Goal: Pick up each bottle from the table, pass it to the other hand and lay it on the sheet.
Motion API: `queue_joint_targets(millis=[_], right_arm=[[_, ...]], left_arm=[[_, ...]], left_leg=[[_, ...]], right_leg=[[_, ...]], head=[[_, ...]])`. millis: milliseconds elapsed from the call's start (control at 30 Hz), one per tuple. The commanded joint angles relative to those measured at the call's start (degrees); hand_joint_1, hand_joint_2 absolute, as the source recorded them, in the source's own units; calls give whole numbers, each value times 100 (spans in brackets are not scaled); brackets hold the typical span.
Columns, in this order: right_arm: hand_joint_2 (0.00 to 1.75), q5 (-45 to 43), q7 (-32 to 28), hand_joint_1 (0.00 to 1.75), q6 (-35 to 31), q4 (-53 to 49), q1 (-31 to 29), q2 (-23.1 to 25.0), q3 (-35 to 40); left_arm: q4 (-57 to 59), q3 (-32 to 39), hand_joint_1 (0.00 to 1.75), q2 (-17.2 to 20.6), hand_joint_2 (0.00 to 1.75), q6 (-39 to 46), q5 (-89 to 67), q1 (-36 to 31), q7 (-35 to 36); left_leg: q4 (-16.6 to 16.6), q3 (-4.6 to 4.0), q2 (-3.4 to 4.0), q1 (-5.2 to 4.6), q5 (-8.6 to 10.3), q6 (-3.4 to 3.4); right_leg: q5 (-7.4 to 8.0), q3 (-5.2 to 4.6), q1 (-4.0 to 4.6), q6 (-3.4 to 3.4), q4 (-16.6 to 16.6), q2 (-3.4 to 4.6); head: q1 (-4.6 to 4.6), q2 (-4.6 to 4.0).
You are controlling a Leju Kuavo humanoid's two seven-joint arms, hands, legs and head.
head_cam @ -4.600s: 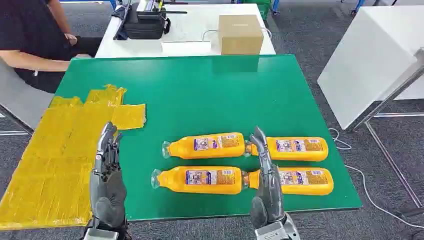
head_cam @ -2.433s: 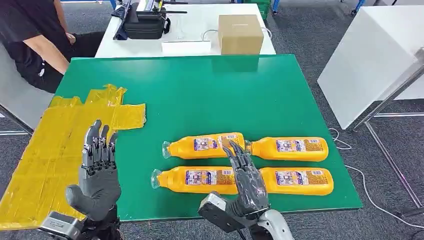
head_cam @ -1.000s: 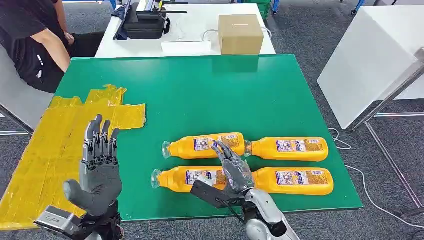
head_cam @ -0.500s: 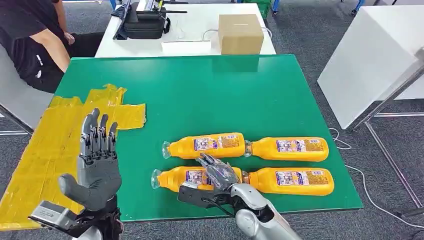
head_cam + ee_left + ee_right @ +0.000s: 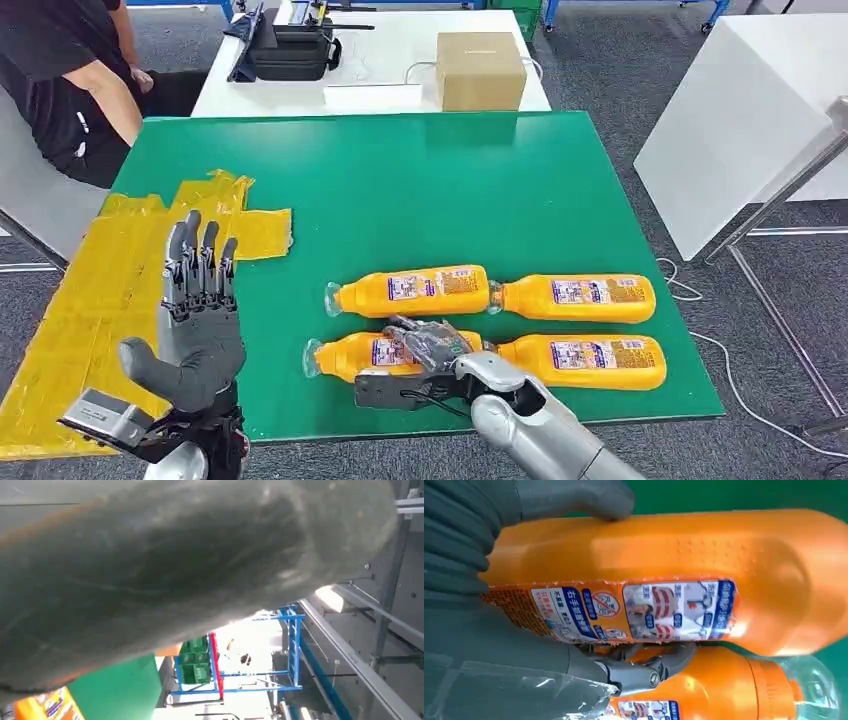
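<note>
Your right hand point(image 5: 425, 347) was wrapped around the near-left orange bottle point(image 5: 372, 357); that smooth plastic could've slipped, bumping its neighbour point(image 5: 410, 290).

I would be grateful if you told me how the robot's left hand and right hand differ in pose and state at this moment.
The left hand is raised upright over the yellow sheet, while the right hand lies low on the green table. The left hand holds nothing, fingers extended; the right hand wraps around the near-left orange bottle, thumb on one side and fingers on the other in the right wrist view. Both are grey, many-fingered hands.
</note>
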Motion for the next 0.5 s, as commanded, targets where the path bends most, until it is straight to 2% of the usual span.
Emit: queue_joint_targets(millis=[33,333,400,500], right_arm=[[175,172,517,175,113,222,133,-498,537],[175,-47,662,175,-401,-272,458,-429,-34],[175,-155,646,175,-898,-497,704,-294,-376],[175,-424,152,175,-2173,-1342,1436,144,-1206]], left_arm=[[359,-96,0,226,0,112,36,-159,7],[265,-26,0,215,0,236,23,-75,2],[211,10,0,176,0,287,5,-21,4],[158,90,0,55,0,459,-58,134,289]], left_leg=[[-22,32,-18,9,2,-16],[-10,21,-17,2,1,-7],[-7,19,-13,2,0,-5],[-9,18,-19,5,-1,-9]], right_leg=[[-2,44,10,-10,-27,-30],[-3,30,3,-4,-11,-21],[-3,26,2,-3,-7,-16],[-7,28,5,-6,-9,-24]], head=[[0,0],[0,0],[0,0],[0,0]])
